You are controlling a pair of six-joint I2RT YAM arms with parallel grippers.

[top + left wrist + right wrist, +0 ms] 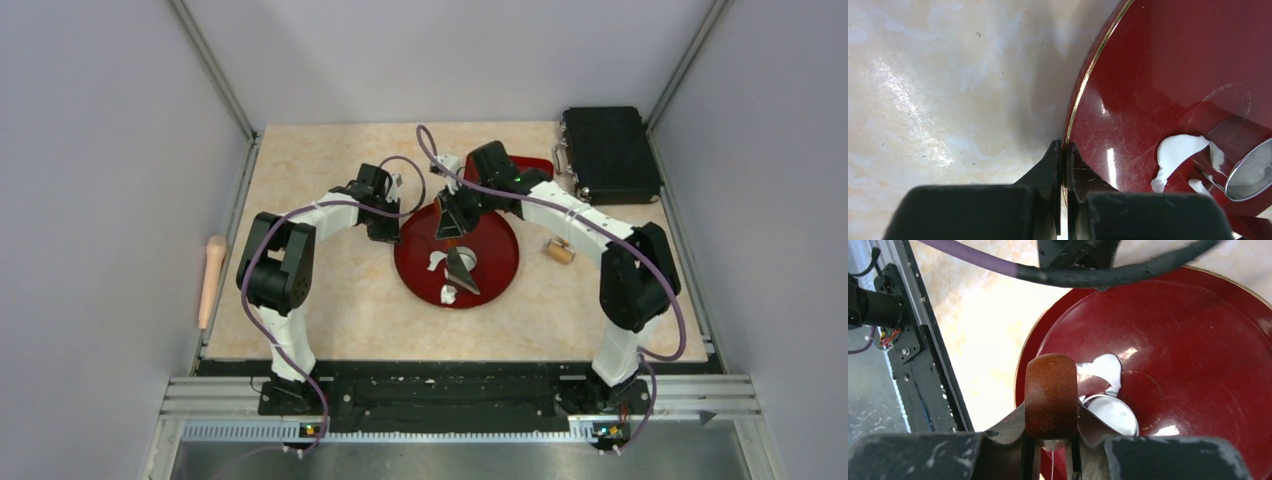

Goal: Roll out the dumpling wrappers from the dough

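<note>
Two stages are showing at once: flattening appears done and cutting appears under way, while no finished dumpling wrappers are lying loose anywhere. What seems to be remaining is freeing a cut round, cutting more, and re-rolling the scraps.

Carrying everything is the counter, a beige, marble-patterned, faintly glossy slab. At its middle the red plate is sitting, round, lacquer-shiny and finely scratched, with a thin gold rim. At the far right a black case is lying, rectangular and matte. Along the left edge a pale wooden rolling pin is resting, well apart from the plate.

The left end effector is pinching the plate's left rim, its fingers pressed almost together on the gold edge, probably steadying it. The right end effector is reaching over the plate and clamping the brown wooden handle of a spatula with a flat, triangular metal blade. The metal ring just beyond it, a short polished cylinder, is standing on the plate and looking white inside, possibly a round being cut.

The dough is lying near the plate's middle as thin, soft, ragged white scraps touching the ring. Right of the plate a small wooden cylinder is lying.
</note>
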